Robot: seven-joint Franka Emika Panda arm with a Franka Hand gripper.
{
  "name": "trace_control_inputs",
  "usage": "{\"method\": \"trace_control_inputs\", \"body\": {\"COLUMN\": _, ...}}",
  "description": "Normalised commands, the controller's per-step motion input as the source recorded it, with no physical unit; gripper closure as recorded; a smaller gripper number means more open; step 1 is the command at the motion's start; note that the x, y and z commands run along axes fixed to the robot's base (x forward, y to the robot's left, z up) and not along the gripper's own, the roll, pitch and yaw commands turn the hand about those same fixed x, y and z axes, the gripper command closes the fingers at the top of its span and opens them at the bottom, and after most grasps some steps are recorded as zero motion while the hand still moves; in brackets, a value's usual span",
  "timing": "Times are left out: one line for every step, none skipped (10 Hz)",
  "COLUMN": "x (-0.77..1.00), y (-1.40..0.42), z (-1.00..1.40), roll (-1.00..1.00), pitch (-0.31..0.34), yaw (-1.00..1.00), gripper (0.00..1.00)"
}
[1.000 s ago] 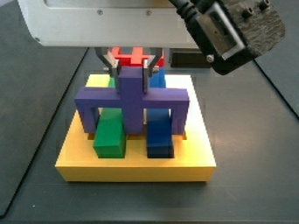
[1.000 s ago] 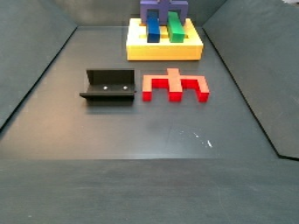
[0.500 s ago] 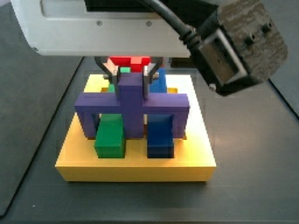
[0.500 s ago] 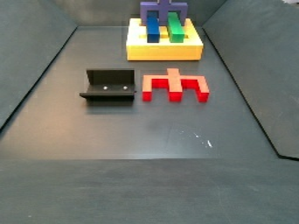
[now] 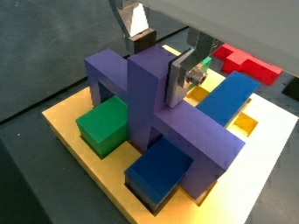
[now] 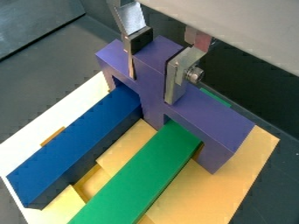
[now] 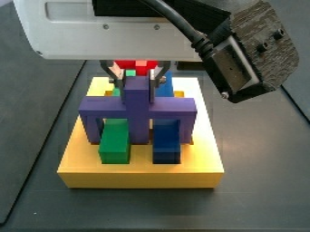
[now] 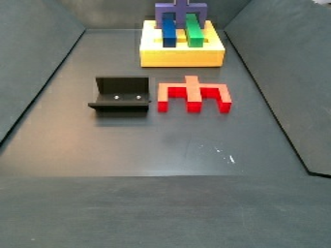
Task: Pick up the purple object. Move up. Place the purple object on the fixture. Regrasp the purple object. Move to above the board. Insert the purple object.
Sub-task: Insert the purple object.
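Note:
The purple object [image 5: 176, 131] sits on the yellow board [image 5: 70, 131], bridging a green bar and a blue bar; it shows in both wrist views [image 6: 216, 122] and both side views [image 7: 103, 104] [image 8: 181, 8]. My gripper [image 5: 158, 61] [image 6: 155, 66] [image 7: 140, 86] is over the board, its two silver fingers on either side of the purple object's upright middle rib and pressed against it. The black fixture [image 8: 119, 95] stands empty on the floor, well away from the board [image 8: 181, 53]. In that side view the gripper is out of frame.
A red notched block [image 8: 195, 94] lies on the floor beside the fixture and shows behind the board [image 7: 136, 67]. A green bar [image 6: 140, 175] and a long blue bar [image 6: 70, 149] lie in the board's slots under the purple object. Dark walls ring the floor.
The gripper has come down slightly over the board, and its fingers still flank the purple object's middle rib. The purple object has moved down slightly; the bars, red block and fixture have not moved.

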Motion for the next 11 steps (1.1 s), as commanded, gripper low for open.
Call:
{"method": "trace_control_inputs", "body": {"x": 0.15, "y": -0.06, "z": -0.09, "roll": 0.25, "pitch": 0.039, "yaw": 0.04, "gripper": 1.0}}
{"method": "trace_control_inputs", "body": {"x": 0.27, "y": -0.07, "z": -0.18, "roll": 0.26, "pitch": 0.027, "yaw": 0.08, "gripper": 1.0}}
{"method": "trace_control_inputs", "body": {"x": 0.37, "y": 0.0, "z": -0.22, "roll": 0.27, "pitch": 0.043, "yaw": 0.1, "gripper": 1.0}}
{"method": "trace_control_inputs", "body": {"x": 0.32, "y": 0.0, "z": -0.22, "roll": 0.31, "pitch": 0.046, "yaw": 0.11, "gripper": 1.0}}
{"method": "trace_control_inputs", "body": {"x": 0.02, "y": 0.0, "z": -0.2, "roll": 0.29, "pitch": 0.054, "yaw": 0.04, "gripper": 1.0}}
{"method": "trace_control_inputs", "body": {"x": -0.03, "y": 0.0, "z": -0.22, "roll": 0.23, "pitch": 0.02, "yaw": 0.0, "gripper": 1.0}}
{"method": "trace_control_inputs", "body": {"x": -0.12, "y": 0.0, "z": -0.37, "roll": 0.08, "pitch": -0.026, "yaw": 0.0, "gripper": 1.0}}
{"method": "trace_control_inputs", "body": {"x": -0.07, "y": 0.0, "z": -0.65, "roll": -0.04, "pitch": -0.183, "yaw": 0.0, "gripper": 1.0}}
{"method": "trace_control_inputs", "body": {"x": -0.04, "y": 0.0, "z": -0.71, "roll": -0.1, "pitch": -0.22, "yaw": 0.0, "gripper": 1.0}}
{"method": "trace_control_inputs", "body": {"x": -0.01, "y": 0.0, "z": -0.29, "roll": 0.0, "pitch": -0.079, "yaw": 0.0, "gripper": 1.0}}
{"method": "trace_control_inputs", "body": {"x": 0.0, "y": 0.0, "z": 0.0, "roll": 0.0, "pitch": 0.0, "yaw": 0.0, "gripper": 1.0}}
